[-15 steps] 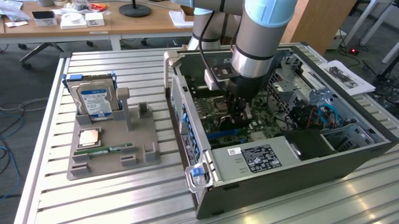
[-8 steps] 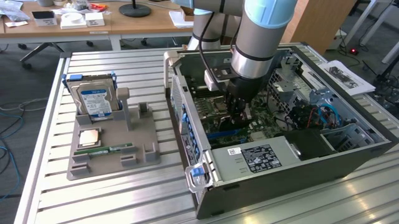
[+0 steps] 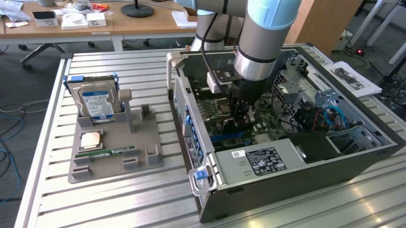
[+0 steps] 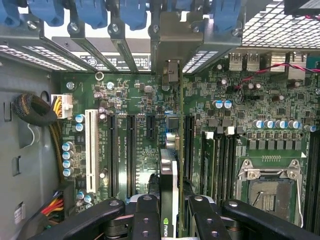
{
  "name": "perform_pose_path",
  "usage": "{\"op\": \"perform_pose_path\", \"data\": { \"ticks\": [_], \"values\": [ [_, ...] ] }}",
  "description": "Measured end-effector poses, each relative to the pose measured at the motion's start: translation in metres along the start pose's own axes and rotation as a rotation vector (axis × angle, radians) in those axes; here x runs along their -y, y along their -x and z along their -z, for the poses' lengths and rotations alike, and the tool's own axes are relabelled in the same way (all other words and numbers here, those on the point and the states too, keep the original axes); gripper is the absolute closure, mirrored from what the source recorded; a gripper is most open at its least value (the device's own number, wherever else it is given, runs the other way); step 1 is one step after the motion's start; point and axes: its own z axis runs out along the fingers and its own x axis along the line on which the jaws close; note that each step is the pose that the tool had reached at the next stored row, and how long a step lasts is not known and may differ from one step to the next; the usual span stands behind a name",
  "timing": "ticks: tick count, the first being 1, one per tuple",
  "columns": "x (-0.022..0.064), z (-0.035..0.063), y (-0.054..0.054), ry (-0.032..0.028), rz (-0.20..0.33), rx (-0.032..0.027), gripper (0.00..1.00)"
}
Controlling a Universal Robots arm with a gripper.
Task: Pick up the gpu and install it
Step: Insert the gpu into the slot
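Gripper (image 4: 170,202) pinching gpu (image 4: 169,165) edge-on, low over motherboard (image 4: 140,100) slots inside PC case (image 3: 285,185); possibly touching a slot, unclear. Hard drive (image 3: 97,102) at the exterior view's left.

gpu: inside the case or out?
Inside: the gripper holds the gpu on edge over the motherboard, within the case walls. Seated: cannot tell.

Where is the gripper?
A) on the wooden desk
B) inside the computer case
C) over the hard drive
B: the gripper is down in the open case, above the motherboard, holding the gpu.
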Motion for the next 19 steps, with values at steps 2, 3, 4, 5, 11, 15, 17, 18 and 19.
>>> {"op": "perform_pose_path", "data": {
  "ticks": [2, 3, 4, 5, 11, 15, 17, 18, 19],
  "values": [
    [-0.0006, -0.0009, 0.0, 0.0003, 0.0, -0.0003, 0.73],
    [-0.0007, -0.0012, 0.0, 0.0003, 0.0, -0.0003, 0.73],
    [-0.0008, -0.0013, 0.0, 0.0003, 0.0, -0.0004, 0.73],
    [-0.0008, -0.0014, 0.0001, 0.0003, 0.0, -0.0005, 0.73],
    [-0.0009, -0.003, 0.0001, 0.0002, 0.0, -0.0003, 0.73],
    [-0.0014, -0.0041, 0.0, 0.0004, 0.0, -0.0007, 0.73],
    [-0.0015, -0.0046, 0.0, 0.0003, 0.0, -0.0002, 0.73],
    [-0.0014, -0.0046, 0.0, 0.0003, 0.0, -0.0005, 0.73],
    [-0.0015, -0.0048, 0.0, 0.0003, 0.0, -0.0005, 0.73]
  ]
}}
